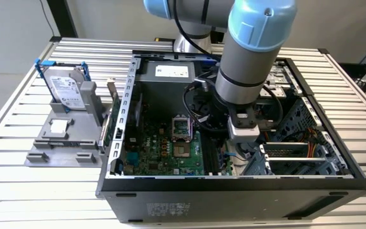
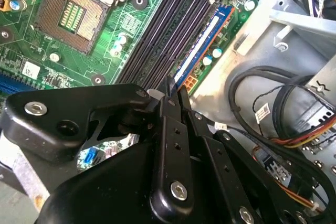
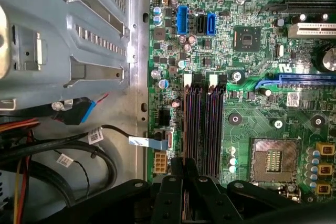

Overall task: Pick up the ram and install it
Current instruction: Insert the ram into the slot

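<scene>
— On a slatted metal desk (image 1: pixel 17 191), an open computer case (image 1: pixel 234 191). Beside it, toward the exterior view's left?

— A grey holder (image 1: pixel 49 143), with a hard drive (image 1: pixel 65 88) standing in a blue frame.

— And inside the case?

— Low over the green motherboard (image 3: pixel 247 145), the gripper (image 3: pixel 183 167). Right at the black memory slots (image 3: pixel 203 124), level with the processor socket (image 3: pixel 274 161).

— Jaws?

— Almost pressed together, pinching the ram (image 2: pixel 202 45) on its edge.

— Where exactly?

— In the second wrist view, running out from the tips along the outermost slot, next to the board's edge. Seated in that slot or above it: cannot tell.
</scene>
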You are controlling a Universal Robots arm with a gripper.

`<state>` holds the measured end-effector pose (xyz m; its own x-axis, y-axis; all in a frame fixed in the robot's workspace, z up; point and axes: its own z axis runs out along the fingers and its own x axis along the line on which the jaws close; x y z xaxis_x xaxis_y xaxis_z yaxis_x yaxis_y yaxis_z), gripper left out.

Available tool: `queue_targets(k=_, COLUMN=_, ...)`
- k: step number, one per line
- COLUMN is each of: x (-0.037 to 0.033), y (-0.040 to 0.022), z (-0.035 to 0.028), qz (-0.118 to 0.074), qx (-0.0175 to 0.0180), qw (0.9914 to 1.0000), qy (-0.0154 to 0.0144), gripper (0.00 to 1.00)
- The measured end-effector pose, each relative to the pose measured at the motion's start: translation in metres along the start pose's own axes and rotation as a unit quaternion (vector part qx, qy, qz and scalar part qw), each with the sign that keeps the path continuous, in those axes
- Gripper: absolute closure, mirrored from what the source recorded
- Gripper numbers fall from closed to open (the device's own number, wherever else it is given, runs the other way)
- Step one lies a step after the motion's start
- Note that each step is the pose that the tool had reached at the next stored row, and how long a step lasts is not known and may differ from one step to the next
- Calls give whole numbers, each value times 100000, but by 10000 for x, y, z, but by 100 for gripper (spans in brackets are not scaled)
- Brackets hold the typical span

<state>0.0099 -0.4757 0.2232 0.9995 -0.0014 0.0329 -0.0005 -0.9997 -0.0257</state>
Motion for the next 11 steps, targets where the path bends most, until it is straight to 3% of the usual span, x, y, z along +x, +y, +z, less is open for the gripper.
queue_targets(k=11, x=-2, y=-10, z=51, qz=3, qx=-14, qw=100000, qy=-7, gripper=100)
